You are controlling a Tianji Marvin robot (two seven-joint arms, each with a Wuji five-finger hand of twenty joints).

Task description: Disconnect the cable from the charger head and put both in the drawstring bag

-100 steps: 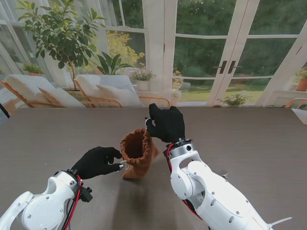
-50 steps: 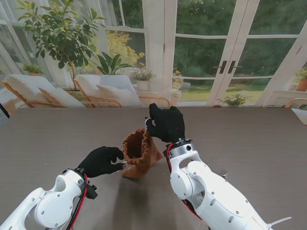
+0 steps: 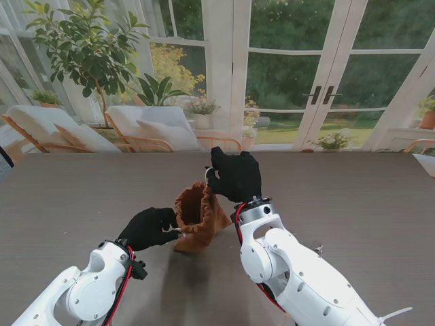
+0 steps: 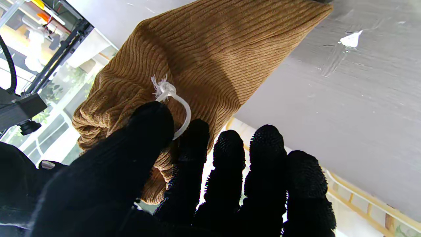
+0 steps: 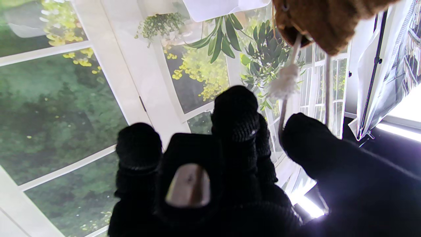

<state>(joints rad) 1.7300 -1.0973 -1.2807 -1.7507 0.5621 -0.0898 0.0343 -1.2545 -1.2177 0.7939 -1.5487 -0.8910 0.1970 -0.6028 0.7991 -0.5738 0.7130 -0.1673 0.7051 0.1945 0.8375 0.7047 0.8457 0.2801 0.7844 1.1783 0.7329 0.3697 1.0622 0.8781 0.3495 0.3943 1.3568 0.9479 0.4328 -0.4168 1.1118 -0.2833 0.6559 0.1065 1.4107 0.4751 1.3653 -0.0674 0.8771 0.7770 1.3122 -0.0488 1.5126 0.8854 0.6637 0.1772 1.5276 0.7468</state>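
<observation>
Stand view: my left hand [image 3: 151, 228] and right hand [image 3: 236, 175] each pinch a white drawstring [image 4: 179, 102] on the brown corduroy bag [image 3: 197, 216], standing mouth-open on the bare bench [image 3: 353, 197].

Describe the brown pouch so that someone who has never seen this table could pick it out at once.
On the wide grey-brown table before the glass doors, look at the middle, between the two black-gloved hands. There stands the tan ribbed corduroy drawstring bag, its mouth open upward. The left hand pinches its white knotted cord on one side and the right hand pinches the other cord on the far side; it is the only fabric thing there.
</observation>
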